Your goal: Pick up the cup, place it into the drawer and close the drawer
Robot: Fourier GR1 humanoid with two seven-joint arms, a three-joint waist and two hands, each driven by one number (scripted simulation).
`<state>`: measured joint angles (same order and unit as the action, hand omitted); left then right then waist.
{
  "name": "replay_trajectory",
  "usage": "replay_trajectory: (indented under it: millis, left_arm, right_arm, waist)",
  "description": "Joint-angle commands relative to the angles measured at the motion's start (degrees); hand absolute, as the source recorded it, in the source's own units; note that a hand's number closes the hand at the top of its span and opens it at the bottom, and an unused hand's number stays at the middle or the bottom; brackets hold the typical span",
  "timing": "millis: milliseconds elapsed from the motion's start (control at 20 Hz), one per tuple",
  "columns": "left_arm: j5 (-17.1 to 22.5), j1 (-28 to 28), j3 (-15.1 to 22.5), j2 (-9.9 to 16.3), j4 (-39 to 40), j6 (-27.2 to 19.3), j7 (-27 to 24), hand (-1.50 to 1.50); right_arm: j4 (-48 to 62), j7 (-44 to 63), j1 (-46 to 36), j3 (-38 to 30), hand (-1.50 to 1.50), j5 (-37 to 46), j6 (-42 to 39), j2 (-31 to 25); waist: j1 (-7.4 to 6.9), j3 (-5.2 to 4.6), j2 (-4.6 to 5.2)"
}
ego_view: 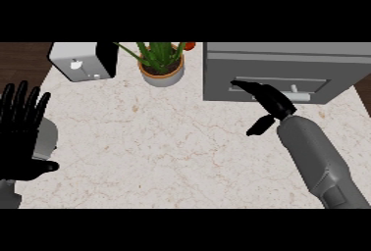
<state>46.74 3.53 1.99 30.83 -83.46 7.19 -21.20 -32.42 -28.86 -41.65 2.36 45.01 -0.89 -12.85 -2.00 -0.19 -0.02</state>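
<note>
Drawer: one grey drawer unit (290, 71) at the counter's (167, 142) far right, front facing the robot, pale handle (296, 94) running left to right
Cup: not visible anywhere
Right hand: (270, 100) fingers straight against the drawer front by the handle, thumb hanging below, holding nothing
Left hand: (20, 132) flat open, fingers up, resting at the left edge
Others: one potted plant (162, 63), one toaster (83, 61)

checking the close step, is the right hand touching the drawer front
Touching. In the head view the right hand's straight fingers lie against the drawer front beside its handle, with no gap showing between them.
</note>
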Motion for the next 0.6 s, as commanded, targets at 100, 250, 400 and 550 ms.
replay_trajectory:
  millis: [100, 250, 400, 550]
  left_arm:
    - [-1.69, 1.93, 1.15, -2.22, -0.25, -1.03, 0.81, -1.50]
    - [0.02, 2.26, -0.24, -0.97, 0.92, 1.31, 1.83, -1.50]
    - [-1.60, 2.70, 0.36, -0.98, 0.74, 1.51, 1.18, -1.50]
    - [-2.74, 2.63, 0.49, -1.58, 1.44, 0.89, 0.57, -1.50]
  right_arm:
    - [14.00, 0.39, -11.05, -3.59, -1.50, 0.00, -2.01, -1.79]
    - [16.92, -4.29, -11.16, -4.92, -1.50, -0.20, -0.94, -5.51]
    - [19.08, -4.11, -12.52, -5.07, -1.50, 0.19, -1.15, -6.36]
    - [20.44, -2.57, -16.58, -5.80, -1.50, -0.29, -3.90, -7.25]
  waist:
    - [-0.93, 0.30, 1.12]
    - [-1.68, 0.34, 1.62]
    - [-2.29, 0.36, 1.94]
    - [-2.68, 0.33, 1.93]
